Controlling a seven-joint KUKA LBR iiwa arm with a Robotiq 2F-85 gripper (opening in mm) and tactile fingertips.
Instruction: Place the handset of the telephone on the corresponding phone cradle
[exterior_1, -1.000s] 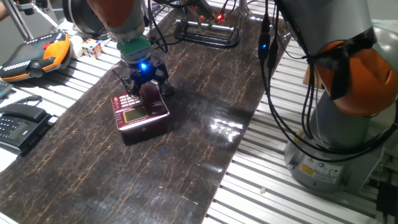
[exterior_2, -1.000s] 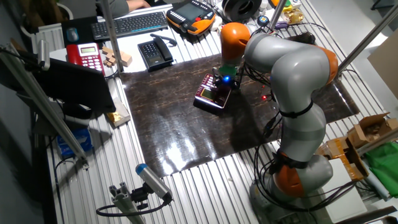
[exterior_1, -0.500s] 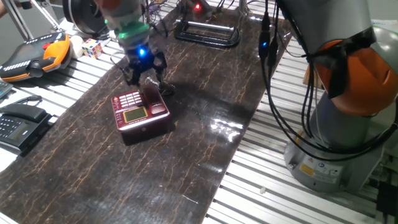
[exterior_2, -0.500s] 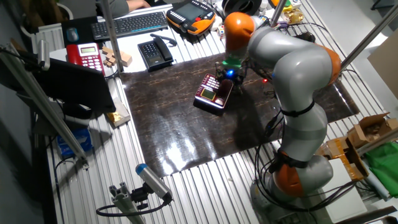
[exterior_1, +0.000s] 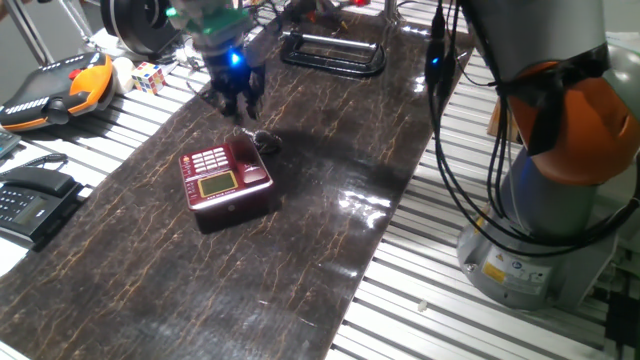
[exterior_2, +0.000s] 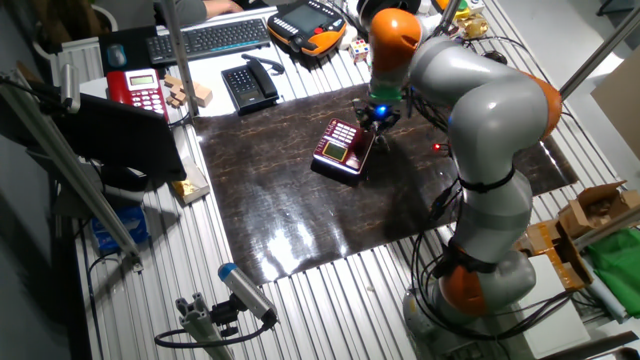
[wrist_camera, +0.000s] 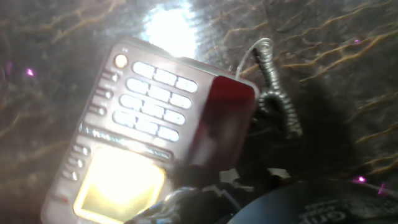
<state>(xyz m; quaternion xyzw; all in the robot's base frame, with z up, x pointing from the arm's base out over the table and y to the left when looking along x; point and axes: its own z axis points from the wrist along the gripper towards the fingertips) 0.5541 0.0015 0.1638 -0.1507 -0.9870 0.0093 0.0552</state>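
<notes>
The hand (exterior_1: 237, 98) has lifted up, fingers half open and empty; handset (wrist_camera: 219, 127) lies in the cradle (wrist_camera: 239, 93).

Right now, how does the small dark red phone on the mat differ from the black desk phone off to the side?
The telephone is small, boxy and dark red; the black desk phone is larger and flatter. The telephone sits on the dark mat just below the gripper; the black desk phone rests off the mat on the slatted table. Both have their handsets resting on them.
</notes>
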